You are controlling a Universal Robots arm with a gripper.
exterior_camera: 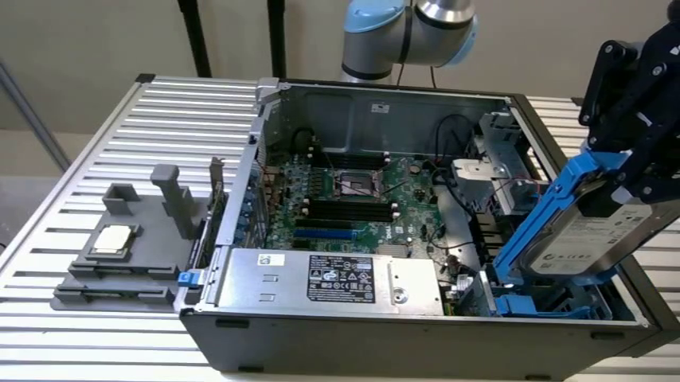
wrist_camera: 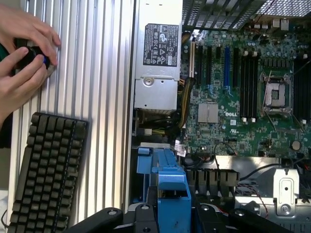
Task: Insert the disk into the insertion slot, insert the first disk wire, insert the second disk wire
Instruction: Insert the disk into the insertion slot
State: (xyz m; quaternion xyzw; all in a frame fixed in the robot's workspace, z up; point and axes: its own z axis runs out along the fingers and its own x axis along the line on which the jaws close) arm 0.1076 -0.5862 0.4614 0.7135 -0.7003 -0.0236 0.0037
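Operator, your gripper (exterior_camera: 622, 163) was clamped on the upper end of the disk (exterior_camera: 595, 231) at the exterior view's right. The jaws were closed on it from either side, and the disk hung clear of the case.

The disk sat in its blue frame (exterior_camera: 542, 219) with the white label facing the camera. It was tilted, its lower end nearer the case and its upper end leaning towards the exterior view's right. That lower end stood just above the insertion slot (exterior_camera: 531, 304), whose blue rails lay in the near corner of the dark grey case (exterior_camera: 425, 338) at the exterior view's right. The disk was not seated in the slot. Whether the frame touched the rails could not be determined.

Inside the case, the silver power-supply box (exterior_camera: 330, 278) lay along the near wall, with the green board (exterior_camera: 361, 199) behind it. On the slatted table (exterior_camera: 127, 135), at the exterior view's left, stood a grey fixture (exterior_camera: 159, 215) carrying a square chip (exterior_camera: 111, 240).

In the wrist view, the blue frame (wrist_camera: 170, 187) sat between the black fingers (wrist_camera: 216, 216). A person's two hands (wrist_camera: 24, 63) were closed about a small dark object on the table, near a black keyboard (wrist_camera: 46, 174).
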